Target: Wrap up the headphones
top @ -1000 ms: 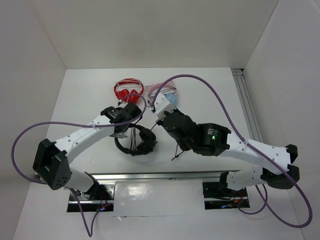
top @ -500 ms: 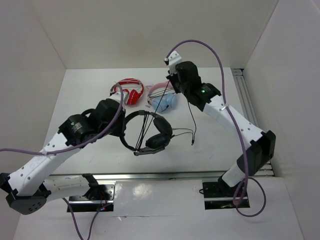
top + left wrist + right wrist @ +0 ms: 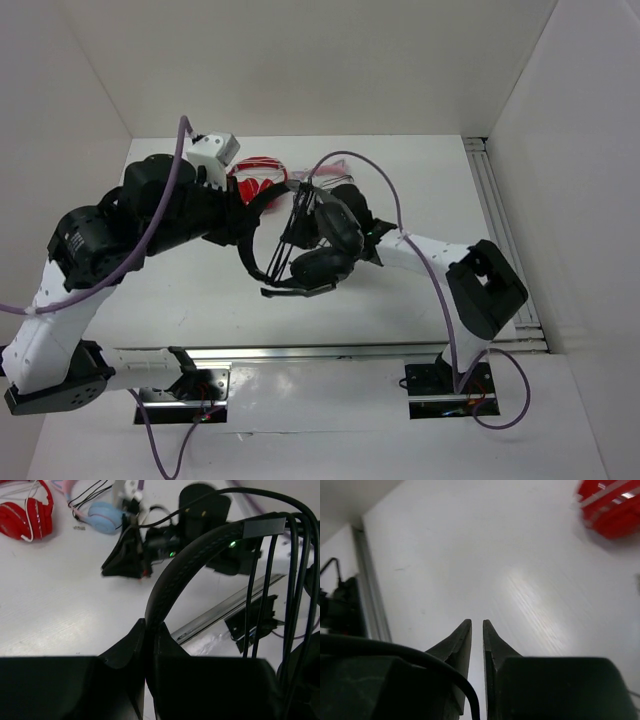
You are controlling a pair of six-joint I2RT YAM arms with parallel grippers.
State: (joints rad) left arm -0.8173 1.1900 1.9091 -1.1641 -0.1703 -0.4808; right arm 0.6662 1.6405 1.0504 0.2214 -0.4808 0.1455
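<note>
The headphones (image 3: pixel 322 266) hang in the left gripper (image 3: pixel 150 630), which is clamped tight on the padded headband, the band squeezed between its two fingertips. From that grip the headband arcs up and away to the right of the fingers. The earcups hang on the far side of the loop from the gripper, raised off the table (image 3: pixel 410 165). Several strands of the thin black cable (image 3: pixel 252 595) are stretched side by side across the loop, running from the top of the band down towards the earcups, to the right of the left gripper's fingers. In the overhead view a small mic boom sticks out below the lower earcup.

The right gripper (image 3: pixel 476 630) sits low over the table, behind the earcups in the overhead view and so mostly hidden there. Its own camera shows the two fingertips standing a narrow slit apart with nothing between them. A loop of the cable crosses the gripper body just behind and to the left of those fingers, but it is not in the jaws.

The red headphones (image 3: pixel 258 180) lie on the table ahead and to the left of the left gripper's fingers, and ahead and to the right of the right gripper's. The light blue headphones (image 3: pixel 105 520) lie just beyond the right gripper, as the left wrist camera sees it.
</note>
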